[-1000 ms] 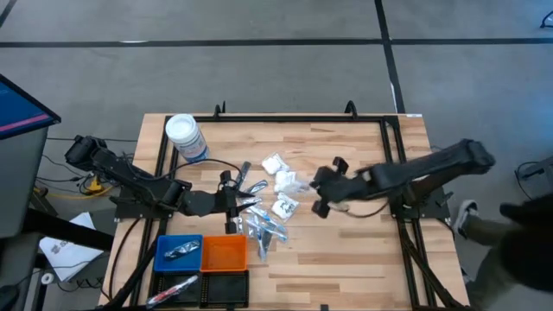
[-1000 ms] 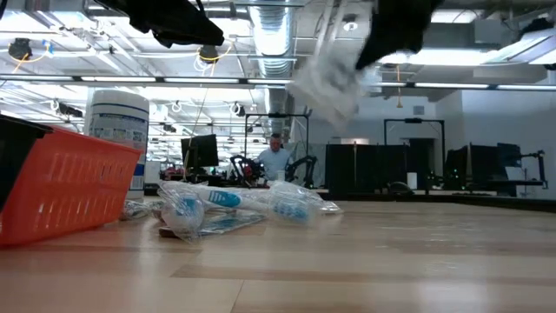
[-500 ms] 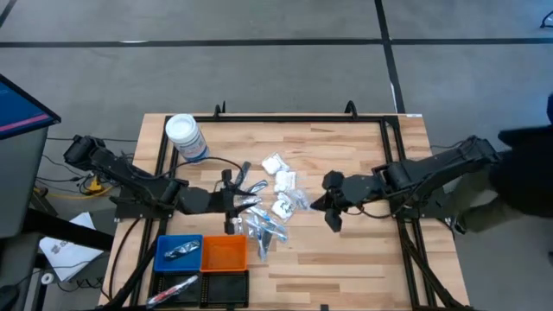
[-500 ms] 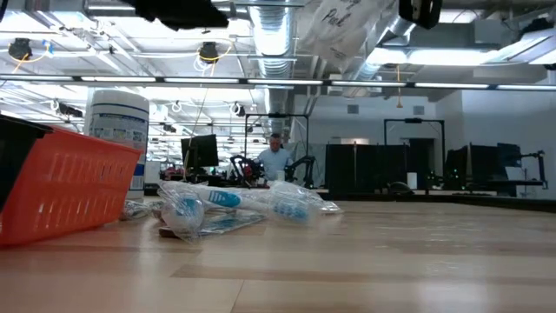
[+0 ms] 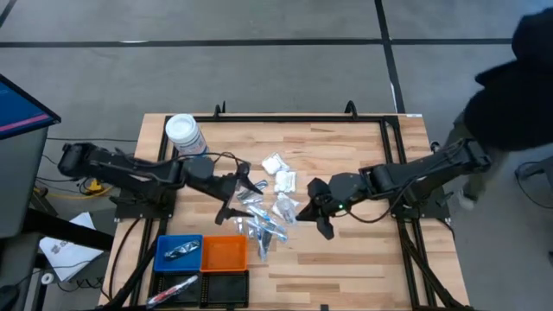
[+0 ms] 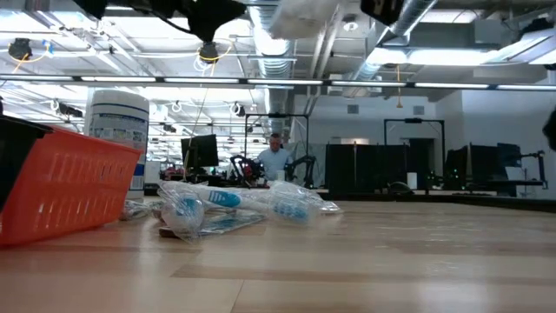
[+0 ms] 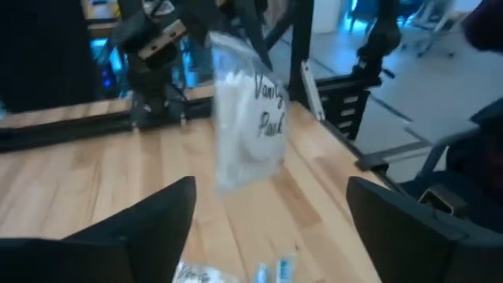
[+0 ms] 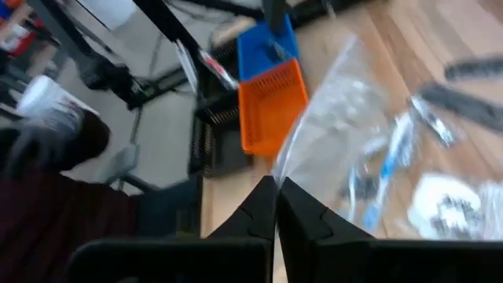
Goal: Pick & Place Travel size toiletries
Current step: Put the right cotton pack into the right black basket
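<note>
While the blue, orange and black trays [image 5: 201,257] sit at lower left of the high view, loose toiletries [image 5: 263,220] lie mid-frame. Right gripper [image 5: 304,206], fingers pinched on a clear packet [image 7: 247,122], holds it aloft at centre; left gripper [image 5: 235,197] stands wide beside it. Seems a handover: left must close on the packet. Handwriting reads "Vanity Pack", roughly.
</note>
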